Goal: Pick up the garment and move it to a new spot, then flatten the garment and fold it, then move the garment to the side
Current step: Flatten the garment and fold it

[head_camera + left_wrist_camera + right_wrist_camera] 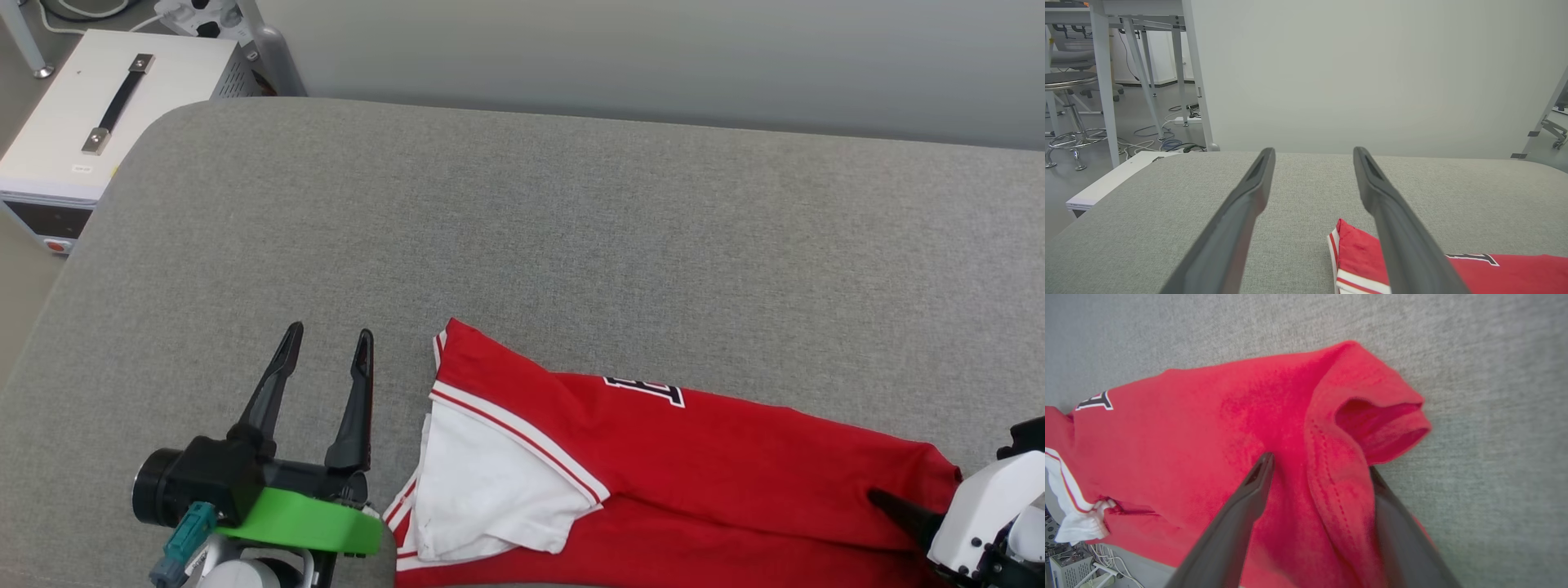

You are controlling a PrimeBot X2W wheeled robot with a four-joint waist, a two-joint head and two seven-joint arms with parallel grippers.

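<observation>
The garment (694,457) lies bunched along the near edge of the grey padded table (571,220). It is red with a white sleeve (482,482) folded on top at its left end and part of the black-and-white lettering (645,390) showing. My left gripper (329,335) stands open just left of the garment, apart from it, with nothing between its fingers (1241,212). My right gripper (894,510) is at the garment's right end. In the right wrist view it (1319,463) is open, its fingers straddling a raised fold of the red hem (1339,486).
A white box with a black handle (98,114) stands on the floor past the table's far left corner. A pale wall runs behind the table. A stool (1065,81), table legs and cables (1163,143) are on the floor to the left.
</observation>
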